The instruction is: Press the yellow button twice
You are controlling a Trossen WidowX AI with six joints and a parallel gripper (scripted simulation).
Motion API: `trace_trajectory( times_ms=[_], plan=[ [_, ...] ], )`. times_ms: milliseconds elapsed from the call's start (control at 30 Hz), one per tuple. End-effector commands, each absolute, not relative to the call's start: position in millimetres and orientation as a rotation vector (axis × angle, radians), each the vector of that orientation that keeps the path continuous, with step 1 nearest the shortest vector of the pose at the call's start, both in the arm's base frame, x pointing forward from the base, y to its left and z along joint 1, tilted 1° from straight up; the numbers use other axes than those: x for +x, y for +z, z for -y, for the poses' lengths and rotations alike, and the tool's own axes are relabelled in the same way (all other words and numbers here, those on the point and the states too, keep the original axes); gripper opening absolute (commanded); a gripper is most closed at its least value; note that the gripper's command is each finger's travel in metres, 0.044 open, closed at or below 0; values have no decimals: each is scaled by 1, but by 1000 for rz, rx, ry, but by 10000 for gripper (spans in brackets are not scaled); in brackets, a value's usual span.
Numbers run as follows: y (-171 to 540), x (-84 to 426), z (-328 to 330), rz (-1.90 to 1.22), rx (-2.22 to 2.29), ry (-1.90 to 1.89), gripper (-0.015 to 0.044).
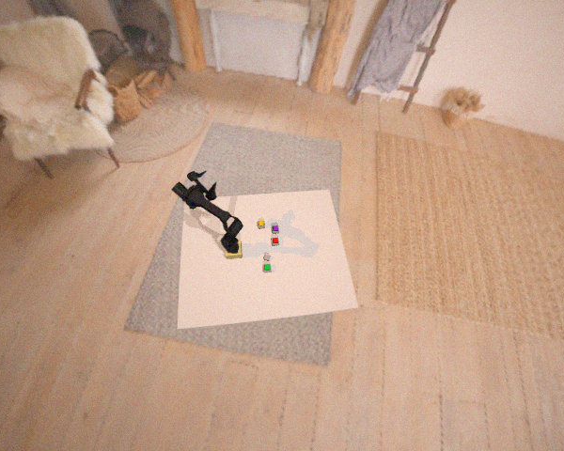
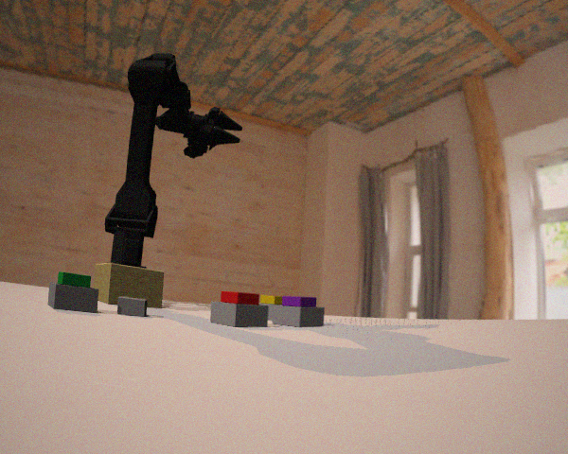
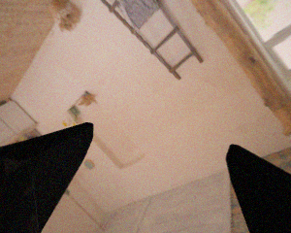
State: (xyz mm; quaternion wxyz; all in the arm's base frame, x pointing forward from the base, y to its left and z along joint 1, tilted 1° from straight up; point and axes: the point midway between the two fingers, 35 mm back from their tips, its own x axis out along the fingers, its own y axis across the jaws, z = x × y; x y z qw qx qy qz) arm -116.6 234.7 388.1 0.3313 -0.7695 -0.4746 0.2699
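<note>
The yellow button (image 1: pixel 260 224) sits on a grey base on the white mat, behind the purple button (image 1: pixel 274 227) and the red button (image 1: pixel 274 241). In the exterior view the yellow button (image 2: pixel 270 299) shows as a thin strip between the red button (image 2: pixel 239 297) and the purple button (image 2: pixel 299 301). My gripper (image 1: pixel 203 182) is open and empty, raised high above the arm's base and far from the buttons; it points sideways in the low view (image 2: pixel 228 130). The wrist view shows the two dark fingers spread wide (image 3: pixel 160 146), facing the wall.
A green button (image 1: pixel 267 267) stands nearer the front, with a small grey block (image 1: pixel 266 256) just behind it; both show at the left in the low view (image 2: pixel 74 279), (image 2: pixel 132 305). The arm's olive base box (image 1: pixel 233 251) stands on the mat's left side.
</note>
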Motion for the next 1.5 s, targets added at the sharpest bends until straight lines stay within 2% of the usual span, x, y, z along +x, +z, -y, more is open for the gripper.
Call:
trace_trajectory(
  times_ms=[0, 200, 433, 667, 933, 1200, 1333, 1467],
  plan=[
    [388, -116, -235, 1235, -2009, 710, 400],
    [361, -96, -258, 1017, -1955, 845, 400],
    [296, -37, -295, 449, -1812, 1022, 400],
    [232, 35, -302, -186, -1527, 1021, 400],
    [165, 109, -275, -871, -1023, 785, 400],
    [115, 160, -227, -1413, -365, 339, 400],
    [102, 171, -210, -1550, -124, 157, 400],
    [101, 172, -207, -1565, -93, 134, 400]
  ],
)
